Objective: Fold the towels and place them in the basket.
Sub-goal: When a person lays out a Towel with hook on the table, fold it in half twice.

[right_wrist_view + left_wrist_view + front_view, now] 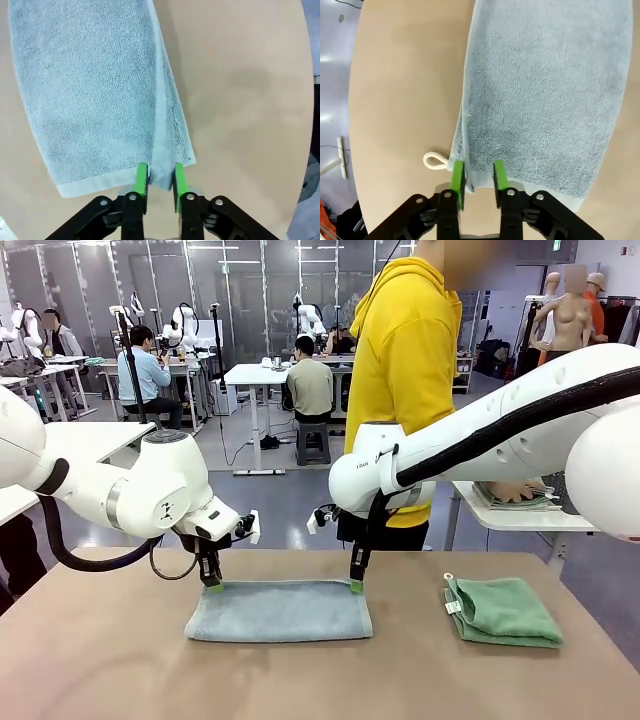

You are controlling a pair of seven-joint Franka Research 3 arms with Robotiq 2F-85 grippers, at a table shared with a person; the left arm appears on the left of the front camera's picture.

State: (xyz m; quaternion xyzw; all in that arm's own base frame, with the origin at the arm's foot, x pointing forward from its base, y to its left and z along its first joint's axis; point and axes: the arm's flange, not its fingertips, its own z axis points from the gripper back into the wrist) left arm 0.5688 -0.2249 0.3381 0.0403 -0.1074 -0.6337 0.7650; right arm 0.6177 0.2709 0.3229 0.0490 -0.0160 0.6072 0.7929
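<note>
A pale blue-grey towel [278, 612] lies folded into a long strip on the tan table [100, 670]. My left gripper [212, 583] stands at its far left corner and my right gripper [356, 585] at its far right corner, both pointing down. In the left wrist view the left gripper [479, 180] has its green pads a little apart over the towel [545, 100] edge. In the right wrist view the right gripper [160, 182] straddles the folded corner of the towel [95, 90] the same way. A mint green towel [505, 612] lies folded at the right. The basket is mostly hidden behind my right arm.
A person in a yellow hoodie [400, 360] stands at the far side of the table, behind my right arm. A small white loop [434, 161] pokes out at the towel's corner beside the left fingers. Bare tabletop stretches in front of both towels.
</note>
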